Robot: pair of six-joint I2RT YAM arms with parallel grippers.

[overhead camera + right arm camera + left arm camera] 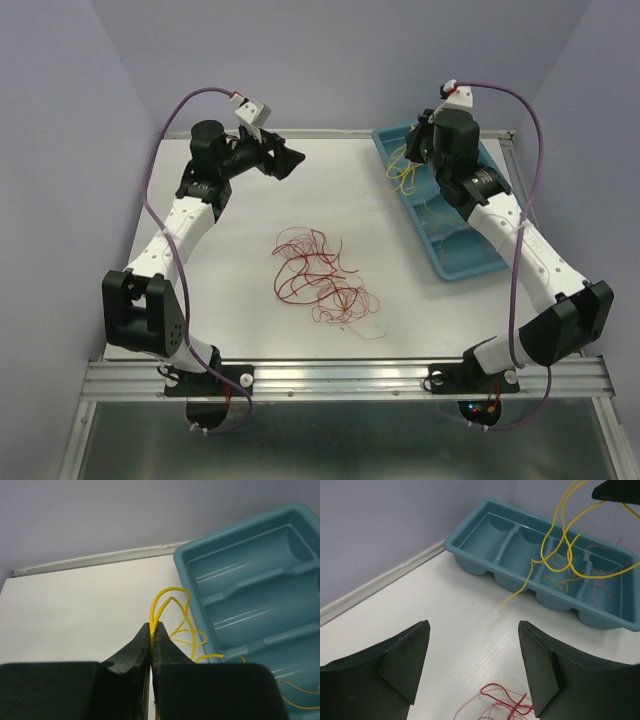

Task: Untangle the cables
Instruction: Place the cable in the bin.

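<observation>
A loose tangle of thin red cables (320,275) lies in the middle of the white table; its far loops (505,702) show at the bottom of the left wrist view. My right gripper (151,630) is shut on a yellow cable (170,605), held above the left edge of the teal tray (445,205). The yellow cable (560,540) hangs in loops over the tray, its free end reaching the table. My left gripper (474,655) is open and empty, raised at the far left (283,158), away from the red tangle.
The teal tray (485,540) has several compartments; thin orange and brownish strands (600,580) lie in the nearer ones. Grey walls close in the table on the far and side edges. A metal rail (340,380) runs along the near edge.
</observation>
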